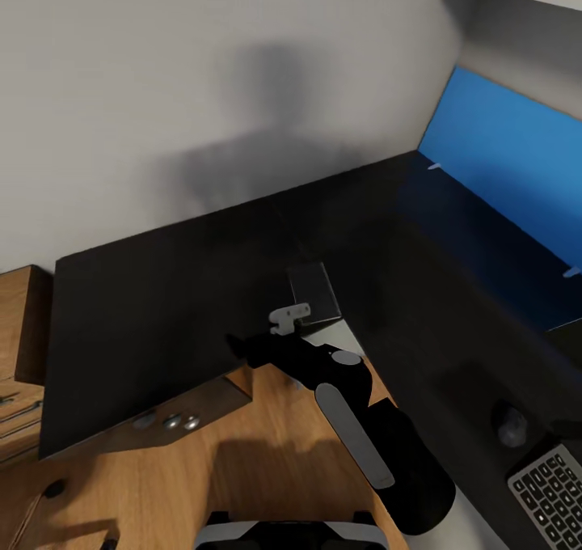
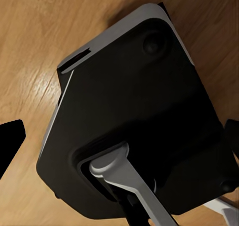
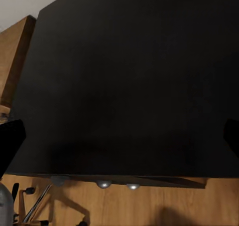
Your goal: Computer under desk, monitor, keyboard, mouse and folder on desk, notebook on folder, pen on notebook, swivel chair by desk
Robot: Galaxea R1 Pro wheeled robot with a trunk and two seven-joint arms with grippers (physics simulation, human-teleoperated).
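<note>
Our right arm [image 1: 356,429] sits nearest, pincer [image 1: 288,318] unreadable against the desk [image 1: 162,307]. Keyboard [image 1: 550,485] and mouse [image 1: 512,425] lie right of it. The left wrist view adds our base [image 2: 134,111] on open floor [image 2: 35,61].

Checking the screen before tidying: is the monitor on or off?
I can't tell: the blue thing at the desk's far right in the head view is a divider panel, not a screen.

You're looking at a home workspace: a dark tabletop [image 1: 453,291] against a plain wall [image 1: 162,89], a blue divider panel, a keyboard [image 1: 554,489] at its corner, and wood flooring [image 1: 267,453] below.
</note>
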